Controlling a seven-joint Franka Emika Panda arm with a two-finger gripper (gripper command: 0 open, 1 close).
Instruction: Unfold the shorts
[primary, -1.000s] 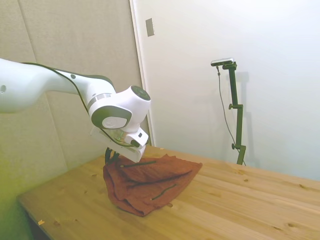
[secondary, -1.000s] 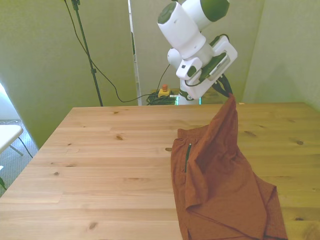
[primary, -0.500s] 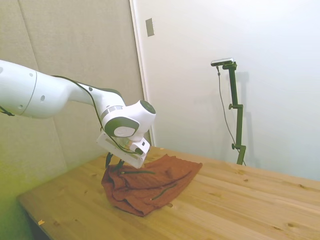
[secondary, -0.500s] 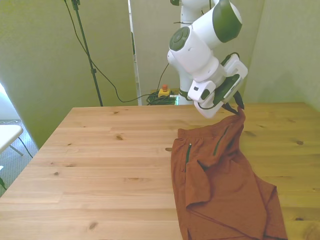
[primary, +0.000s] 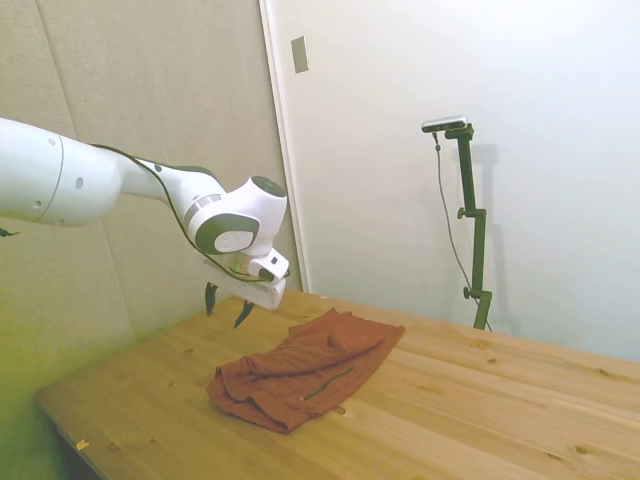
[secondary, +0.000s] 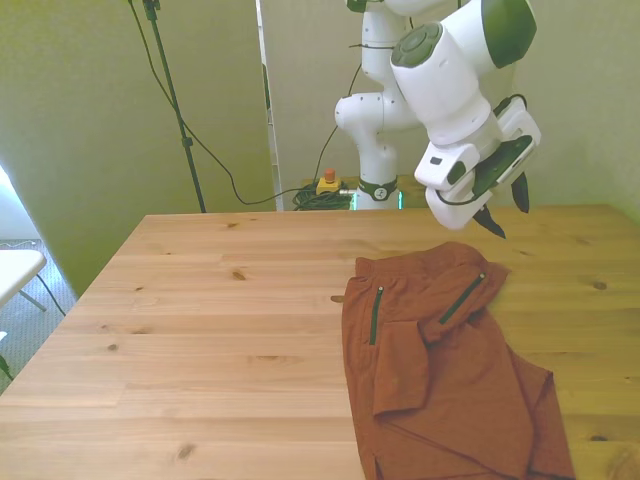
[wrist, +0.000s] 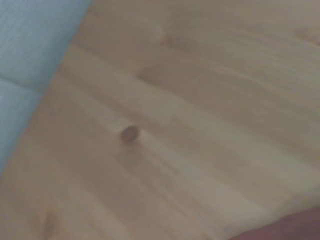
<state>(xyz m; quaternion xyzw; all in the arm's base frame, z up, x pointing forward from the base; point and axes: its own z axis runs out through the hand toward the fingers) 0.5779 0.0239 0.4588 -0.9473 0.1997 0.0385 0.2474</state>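
Front view: pincer spread wide, empty, hovering above shorts.

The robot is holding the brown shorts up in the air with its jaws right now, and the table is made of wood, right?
Not quite. The gripper is not holding anything: its jaws are open and empty, up above the table. The shorts lie loose on the wooden table, with nothing gripping them. The front view shows the gap between them best, and the side view agrees. The table is indeed wood.

Rust-brown shorts, rumpled, flat on table
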